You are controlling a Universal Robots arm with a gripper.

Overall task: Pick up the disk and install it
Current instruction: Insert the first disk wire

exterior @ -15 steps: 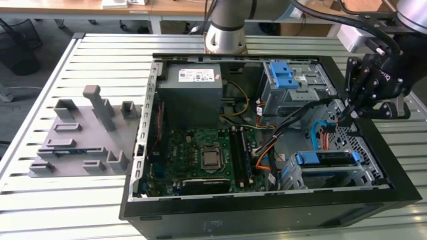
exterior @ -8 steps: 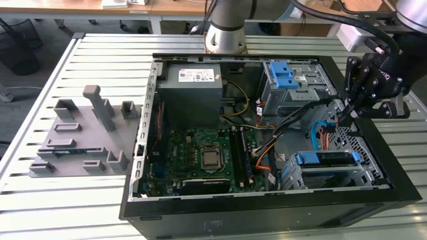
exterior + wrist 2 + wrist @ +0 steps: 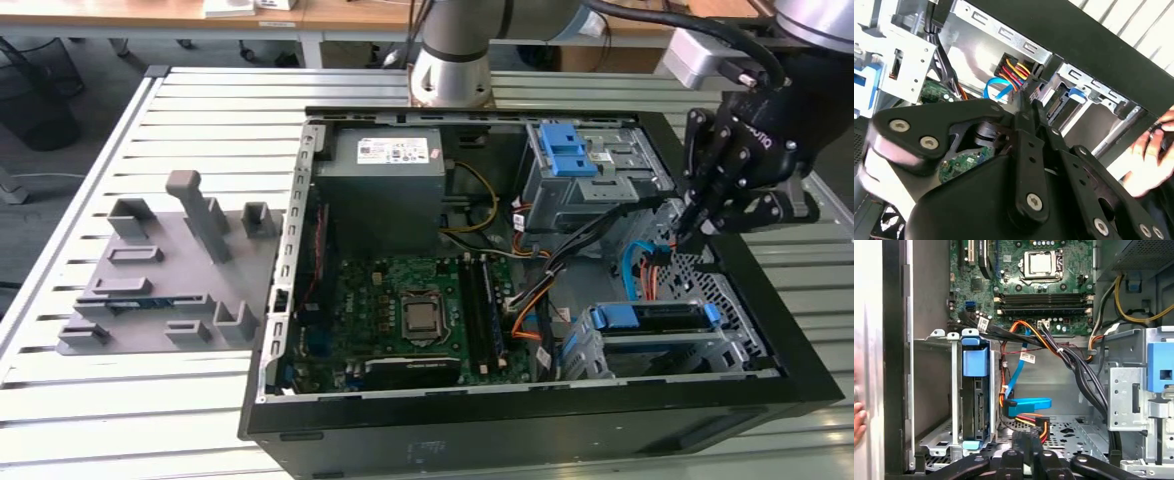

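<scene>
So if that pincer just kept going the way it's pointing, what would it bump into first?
Most likely the red-and-yellow wires, with the blue cable right behind them. Both lie in line with where the pincer points. How near they are is hard to judge.

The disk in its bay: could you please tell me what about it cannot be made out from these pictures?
Its label: in the first wrist view the disk sits edge-on inside its cage.
Its connectors: in the exterior view the blue bracket and cage cover them.
Its body in the second wrist view: the tool blocks most of it.
</scene>
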